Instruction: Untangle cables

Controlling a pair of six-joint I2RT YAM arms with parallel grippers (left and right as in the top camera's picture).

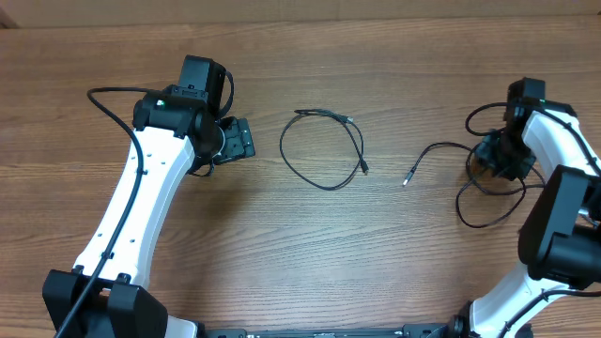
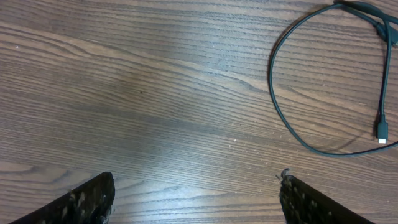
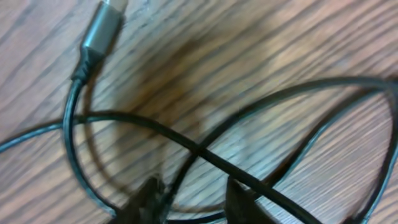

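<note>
The cables (image 1: 331, 187) lie in two separate places on the bench (image 1: 310, 272), and we see no contact between them. The looped cable (image 1: 282, 150) rests around the middle of the bench, a little toward the far edge. It curves into an open ring with both plug ends on its right side, one closer to the far edge and one closer to the near edge. In the left wrist view the same cable lies flat on the wood, with one plug (image 2: 380, 130) at the right. The left gripper (image 2: 196, 186) sits just left of that ring, its jaws spread wide with only bare wood between them.

The tangled cable (image 1: 441, 145) is near the right edge, with several strands crossing one another around the right gripper (image 1: 490, 160). One free end, a silver-tipped plug (image 1: 408, 178), reaches toward the middle of the bench. Up close, the strands (image 3: 199, 152) cross just in front of the right gripper's fingers (image 3: 146, 202), which stand close together. We cannot tell whether they pinch a strand or merely straddle it. A grey plug (image 3: 99, 31) lies flat near the crossing.
</note>
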